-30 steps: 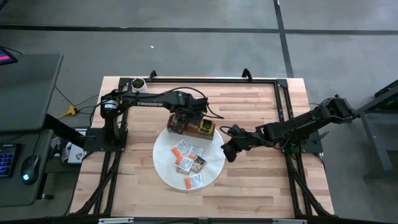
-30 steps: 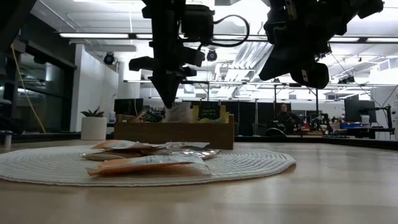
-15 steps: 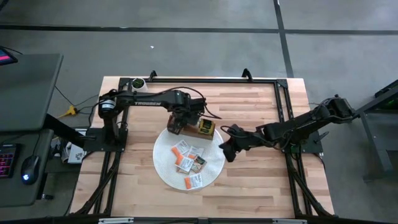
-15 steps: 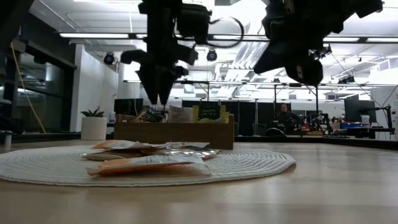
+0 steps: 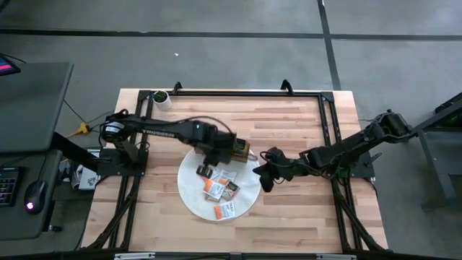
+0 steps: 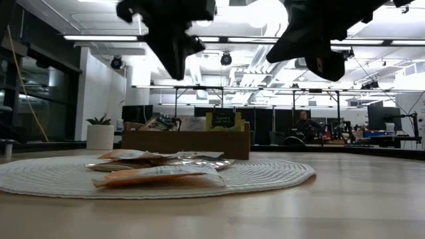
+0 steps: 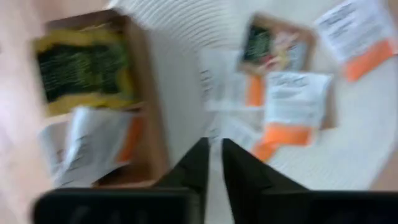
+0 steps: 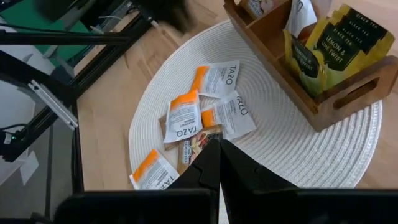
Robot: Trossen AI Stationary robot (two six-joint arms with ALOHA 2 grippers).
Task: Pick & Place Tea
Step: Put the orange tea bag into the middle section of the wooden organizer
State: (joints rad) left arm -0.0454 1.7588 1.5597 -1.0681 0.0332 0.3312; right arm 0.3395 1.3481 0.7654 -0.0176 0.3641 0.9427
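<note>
Left gripper (image 5: 204, 171) over mat's (image 5: 249, 198) back-left part beside tray (image 5: 239, 152), fingers nearly together, empty, lined up for next grab. Tea (image 5: 220, 184) loose mid-mat. Right gripper (image 5: 261, 173) closed, waiting off right edge.

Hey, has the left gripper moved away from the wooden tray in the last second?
Yes. In the high view the left gripper was over the wooden tray; now it is in front of the tray, above the white mat.
</note>
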